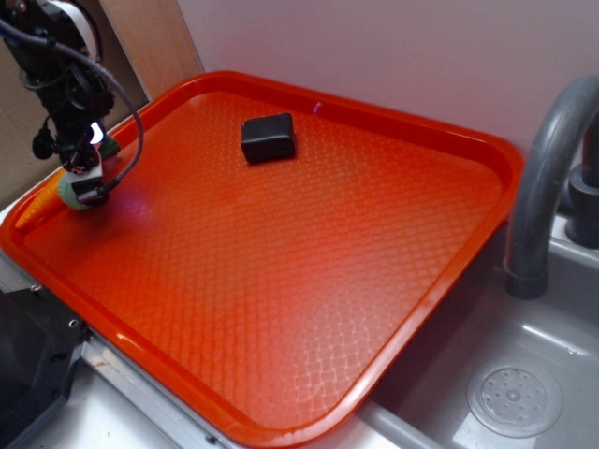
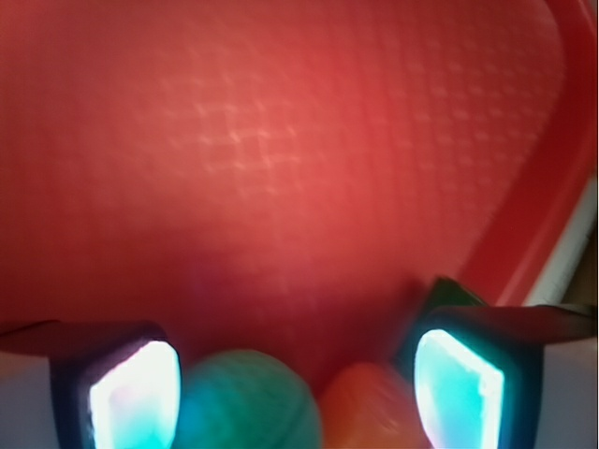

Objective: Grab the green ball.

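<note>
The green ball (image 1: 69, 193) lies at the far left of the red tray (image 1: 421, 140), right beside an orange toy carrot (image 1: 36, 210). My gripper (image 1: 86, 183) has come down over both. In the wrist view the green ball (image 2: 245, 402) and the carrot (image 2: 370, 407) sit side by side between my fingers. The ball is close against the left pad (image 2: 131, 393) and the carrot is near the right pad (image 2: 459, 383). The gripper (image 2: 295, 388) is open, its fingers wide apart. The lower part of the ball is cut off by the frame edge.
A black block (image 1: 268, 137) rests near the tray's back edge. The tray's raised rim (image 2: 552, 215) runs close by on the right of the wrist view. A grey faucet (image 1: 543, 187) and a sink with a drain (image 1: 513, 400) stand to the right of the tray.
</note>
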Available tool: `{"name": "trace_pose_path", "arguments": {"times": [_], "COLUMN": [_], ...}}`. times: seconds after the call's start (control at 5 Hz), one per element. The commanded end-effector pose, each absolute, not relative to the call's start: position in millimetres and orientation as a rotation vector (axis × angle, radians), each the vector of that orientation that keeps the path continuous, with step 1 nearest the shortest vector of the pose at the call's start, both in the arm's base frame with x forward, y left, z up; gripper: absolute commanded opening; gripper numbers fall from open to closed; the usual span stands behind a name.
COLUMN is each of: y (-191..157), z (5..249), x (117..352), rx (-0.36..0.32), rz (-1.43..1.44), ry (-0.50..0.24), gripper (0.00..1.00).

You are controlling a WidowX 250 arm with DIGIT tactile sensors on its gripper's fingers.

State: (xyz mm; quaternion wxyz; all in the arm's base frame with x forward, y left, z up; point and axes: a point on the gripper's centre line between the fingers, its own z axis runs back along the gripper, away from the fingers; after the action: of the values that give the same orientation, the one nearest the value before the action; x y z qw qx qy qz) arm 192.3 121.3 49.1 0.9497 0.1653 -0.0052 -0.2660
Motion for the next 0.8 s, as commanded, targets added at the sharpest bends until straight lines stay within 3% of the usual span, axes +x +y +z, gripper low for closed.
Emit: {"name": "trace_pose_path", "arguments": {"times": [0.0,0.4,0.6], "y": [145,131,124], "z": [75,49,52], "x": [174,148,144], "rx": [0.443,0.437,0.399], "rz": [-0.446,-0.516,-0.545], "ry": [-0.033,0.049,0.043], "gripper": [1.00,1.00,1.00]}}
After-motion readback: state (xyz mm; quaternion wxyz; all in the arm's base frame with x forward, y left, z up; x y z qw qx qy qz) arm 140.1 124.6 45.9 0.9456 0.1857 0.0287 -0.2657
